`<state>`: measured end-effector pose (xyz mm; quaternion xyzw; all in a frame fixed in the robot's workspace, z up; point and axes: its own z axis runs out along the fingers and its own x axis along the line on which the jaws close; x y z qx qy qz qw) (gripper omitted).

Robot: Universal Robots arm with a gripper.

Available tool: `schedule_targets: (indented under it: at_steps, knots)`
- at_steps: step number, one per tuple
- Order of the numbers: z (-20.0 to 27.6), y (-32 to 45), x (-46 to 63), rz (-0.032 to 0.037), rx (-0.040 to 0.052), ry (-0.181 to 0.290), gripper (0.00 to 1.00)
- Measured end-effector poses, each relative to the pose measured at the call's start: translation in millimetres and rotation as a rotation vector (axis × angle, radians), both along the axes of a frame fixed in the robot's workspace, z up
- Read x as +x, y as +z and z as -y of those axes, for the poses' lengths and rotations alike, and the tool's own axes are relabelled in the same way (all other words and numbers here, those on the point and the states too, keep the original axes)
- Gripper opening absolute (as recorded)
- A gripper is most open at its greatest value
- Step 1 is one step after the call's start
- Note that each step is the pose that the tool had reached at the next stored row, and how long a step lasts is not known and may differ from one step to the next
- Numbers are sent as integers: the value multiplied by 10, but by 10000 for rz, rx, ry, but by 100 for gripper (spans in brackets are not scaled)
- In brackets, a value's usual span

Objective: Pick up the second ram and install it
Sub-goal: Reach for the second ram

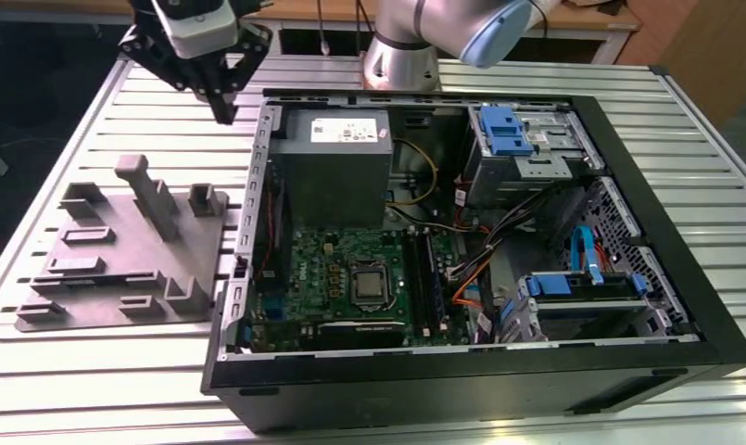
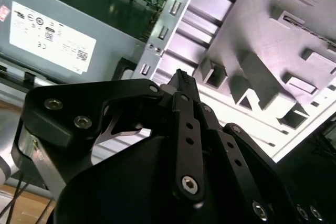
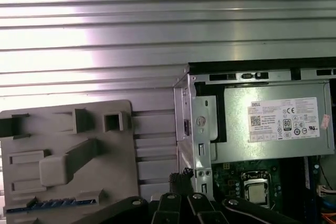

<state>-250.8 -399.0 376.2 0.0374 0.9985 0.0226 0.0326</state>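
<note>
Gripper [image 1: 224, 111] clenched on nothing, raised over slatted desk [image 1: 101, 371] beside open computer case [image 1: 472, 389]; second ram [image 3: 58, 202] slotted along grey holder [image 3: 121, 145] edge, well apart.

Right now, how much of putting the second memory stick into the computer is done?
Done: nothing of this step yet. The long, narrow, dark stick with a blue tint, the second ram, lies in the grey plastic holder plate.
In hand: nothing. The black gripper hangs shut and empty, apart from the stick.
Left: lifting the stick and seating it in the green motherboard.
</note>
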Motion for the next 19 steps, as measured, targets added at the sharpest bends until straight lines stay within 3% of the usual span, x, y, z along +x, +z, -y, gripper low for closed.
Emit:
schedule_targets:
  at_steps: [10,19]
  knots:
    - [11,-114,-196,-1,-1,0,10]
    - [107,-191,-352,1,1,-1,10]
